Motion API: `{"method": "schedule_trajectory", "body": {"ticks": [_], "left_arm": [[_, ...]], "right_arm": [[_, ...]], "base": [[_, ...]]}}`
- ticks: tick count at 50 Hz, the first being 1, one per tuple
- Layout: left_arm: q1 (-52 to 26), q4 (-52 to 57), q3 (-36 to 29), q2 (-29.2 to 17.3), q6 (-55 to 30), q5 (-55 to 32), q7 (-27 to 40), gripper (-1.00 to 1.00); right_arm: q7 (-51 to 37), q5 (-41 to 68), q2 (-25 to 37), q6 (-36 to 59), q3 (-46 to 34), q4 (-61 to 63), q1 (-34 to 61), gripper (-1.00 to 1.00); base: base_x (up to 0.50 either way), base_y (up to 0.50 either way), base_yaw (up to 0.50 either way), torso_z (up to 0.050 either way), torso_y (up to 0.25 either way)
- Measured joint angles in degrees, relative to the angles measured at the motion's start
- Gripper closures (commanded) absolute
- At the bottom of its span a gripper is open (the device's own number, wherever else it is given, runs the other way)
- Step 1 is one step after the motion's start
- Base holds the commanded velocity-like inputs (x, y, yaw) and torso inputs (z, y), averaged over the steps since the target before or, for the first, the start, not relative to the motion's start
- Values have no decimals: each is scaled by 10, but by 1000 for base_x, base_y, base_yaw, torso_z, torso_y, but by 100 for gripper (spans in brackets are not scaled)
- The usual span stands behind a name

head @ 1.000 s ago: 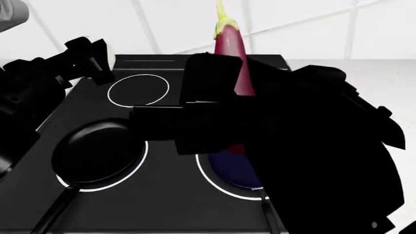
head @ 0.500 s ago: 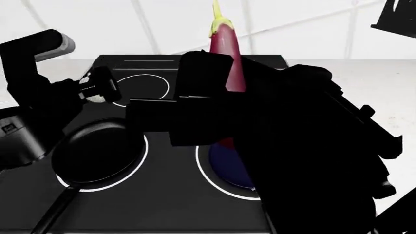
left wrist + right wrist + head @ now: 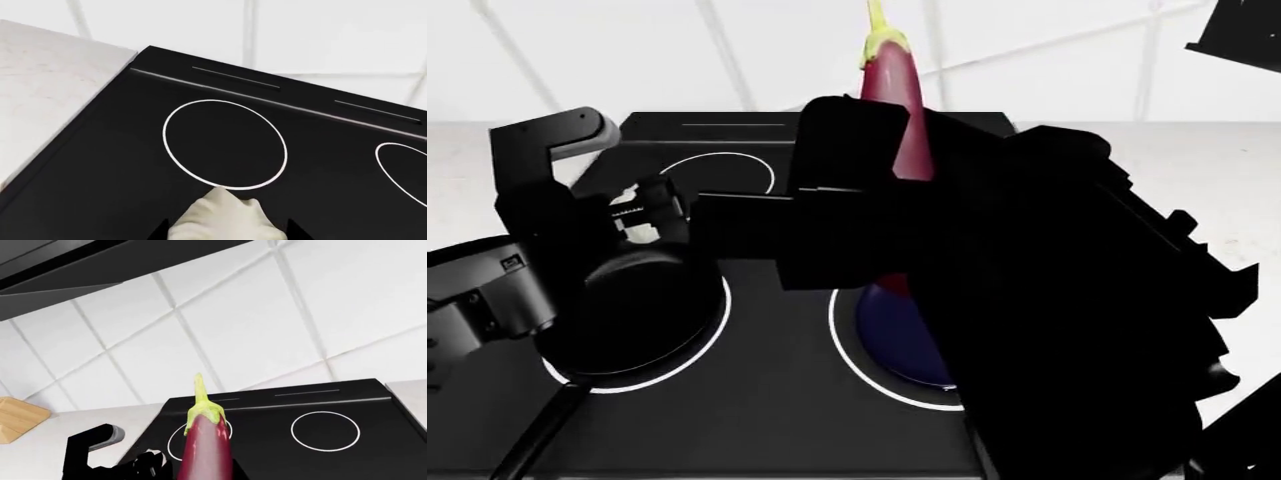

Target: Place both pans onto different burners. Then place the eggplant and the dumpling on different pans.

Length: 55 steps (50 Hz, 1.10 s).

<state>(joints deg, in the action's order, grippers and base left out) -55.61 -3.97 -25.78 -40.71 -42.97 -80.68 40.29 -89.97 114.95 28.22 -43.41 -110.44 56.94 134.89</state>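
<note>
The glossy black pan [image 3: 627, 310] sits on the front left burner [image 3: 718, 335]. The navy pan [image 3: 901, 345] sits on the front right burner [image 3: 838, 355], mostly hidden by my right arm. My left gripper [image 3: 647, 212] is shut on the off-white dumpling [image 3: 631, 226] just above the black pan's far rim. The left wrist view shows the dumpling [image 3: 223, 220] between the jaws. My right gripper [image 3: 894, 205] is shut on the purple eggplant [image 3: 897, 110], held upright, stem up, above the navy pan. The eggplant also shows in the right wrist view [image 3: 207, 450].
The black glass cooktop [image 3: 761, 420] has two smaller rings at the back, one showing [image 3: 761, 175]. White counter [image 3: 47, 85] lies on both sides and a tiled wall [image 3: 267, 325] behind. A wooden block [image 3: 17, 422] stands far left. My right arm blocks much of the head view.
My left arm has carried the dumpling from the back left corner of the cooktop toward the front and right, to the black pan's far rim. The right gripper keeps the eggplant upright, nearly still.
</note>
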Motion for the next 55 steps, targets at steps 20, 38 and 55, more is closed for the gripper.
{"method": "schedule_trajectory", "body": {"ticks": [20,38,55], "left_arm": [[28,-12,-4,-8,-8,-11,11,100],[49,-22,1,-9,-10,-30,21,100],[58,-24,6,-9,-8,-40,25,100]], "right_arm": [[0,-2,0,3,0,-1,0,100],[0,-4,0,4,1,-2,0,100],[0,-5,0,6,1,-2,0,100]], "base": [[0,0,0,0,0],[0,0,0,1,1],[0,0,0,0,0]]}}
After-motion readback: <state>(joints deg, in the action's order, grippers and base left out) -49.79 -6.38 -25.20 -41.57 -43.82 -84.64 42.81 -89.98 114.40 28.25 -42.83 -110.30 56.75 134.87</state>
